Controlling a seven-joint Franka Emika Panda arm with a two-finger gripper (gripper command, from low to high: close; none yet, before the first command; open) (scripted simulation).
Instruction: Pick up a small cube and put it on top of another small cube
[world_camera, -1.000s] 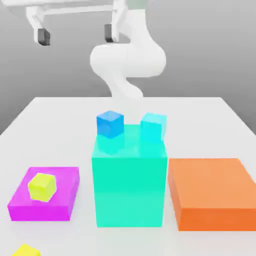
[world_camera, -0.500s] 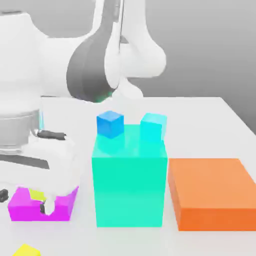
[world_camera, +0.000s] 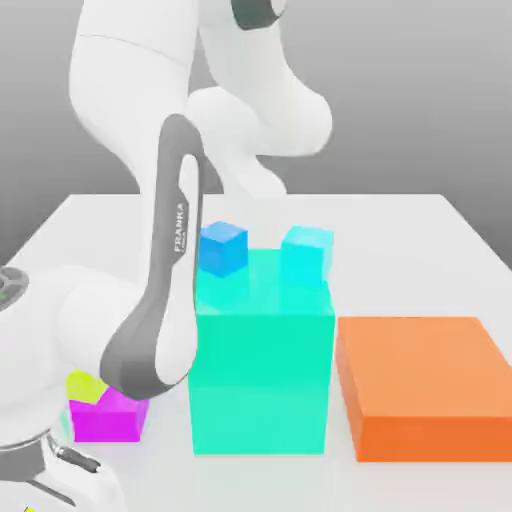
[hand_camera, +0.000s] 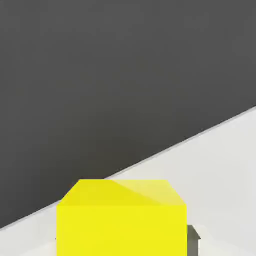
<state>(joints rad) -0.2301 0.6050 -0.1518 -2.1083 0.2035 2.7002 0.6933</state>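
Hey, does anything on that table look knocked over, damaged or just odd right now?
Nothing looks damaged or knocked over. The blue cube and cyan cube sit upright on the tall green block, though both are turned a little askew to it.

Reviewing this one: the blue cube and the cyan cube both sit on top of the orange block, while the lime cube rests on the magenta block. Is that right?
Not quite: the blue cube and the cyan cube sit on the green block, not the orange one, as the exterior view shows. The rest holds.
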